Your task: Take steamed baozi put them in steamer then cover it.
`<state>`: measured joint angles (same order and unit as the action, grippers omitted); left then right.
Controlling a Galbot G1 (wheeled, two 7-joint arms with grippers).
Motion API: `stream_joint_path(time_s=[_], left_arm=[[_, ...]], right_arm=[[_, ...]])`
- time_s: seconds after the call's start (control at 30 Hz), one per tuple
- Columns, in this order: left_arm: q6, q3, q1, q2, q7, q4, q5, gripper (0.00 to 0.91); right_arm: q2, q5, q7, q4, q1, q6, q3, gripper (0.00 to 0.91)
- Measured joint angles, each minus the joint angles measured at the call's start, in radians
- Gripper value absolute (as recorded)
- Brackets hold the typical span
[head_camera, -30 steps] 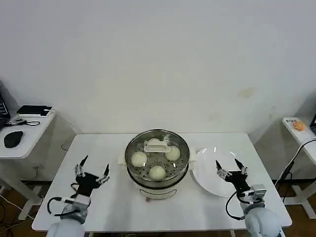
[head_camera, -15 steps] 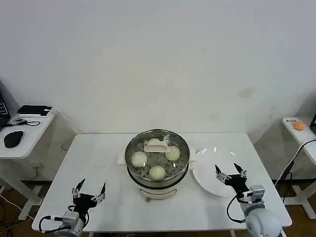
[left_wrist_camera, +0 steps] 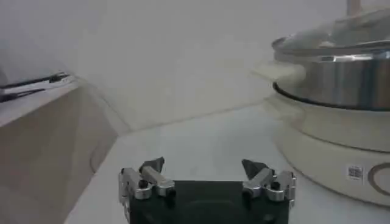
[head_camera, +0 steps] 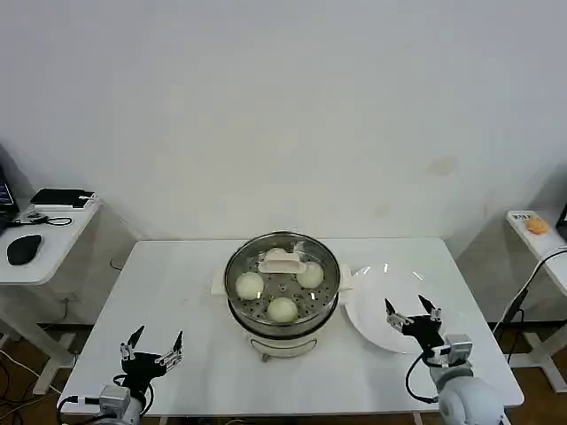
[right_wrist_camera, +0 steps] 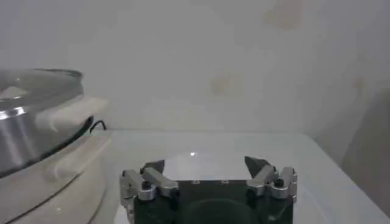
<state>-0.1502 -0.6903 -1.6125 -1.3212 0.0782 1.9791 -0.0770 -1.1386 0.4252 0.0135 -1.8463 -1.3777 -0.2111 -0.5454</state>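
Observation:
The shiny steel steamer [head_camera: 241,312] stands on its cream pot base at the table's centre, with the glass cover [head_camera: 282,258] resting on top. Through the glass I see four cream-white steamed baozi, one being [head_camera: 250,285] partly hidden by the cover's handle. My left gripper [head_camera: 151,346] hovers open and empty near the table's front left edge. My right gripper [head_camera: 412,312] is open and empty above the near rim of the white plate [head_camera: 376,297]. In the left wrist view the steamer [left_wrist_camera: 341,79] rises to one side of the left gripper [left_wrist_camera: 204,167]. In the right wrist view the right gripper [right_wrist_camera: 204,165] is beside the steamer [right_wrist_camera: 30,131].
A side desk [head_camera: 40,232] with a mouse and a black device stands at the far left. Another small table [head_camera: 536,232] holding an orange item sits at the far right. A white wall runs behind the table [head_camera: 190,292].
My left gripper has pulled back toward the front left edge of the table. My right gripper has drawn back slightly toward the front. The steamer and cover have not moved.

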Motion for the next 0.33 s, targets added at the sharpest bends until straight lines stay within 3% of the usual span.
stream_joint_path(time_s=[0.33], left_arm=[[0.004,0.002,0.002,-0.002,0.003,0.009,-0.019,0.907]], right_arm=[[-0.011,-0.033,-0.028,-0.011,-0.015,0.009,-0.022,0.907]])
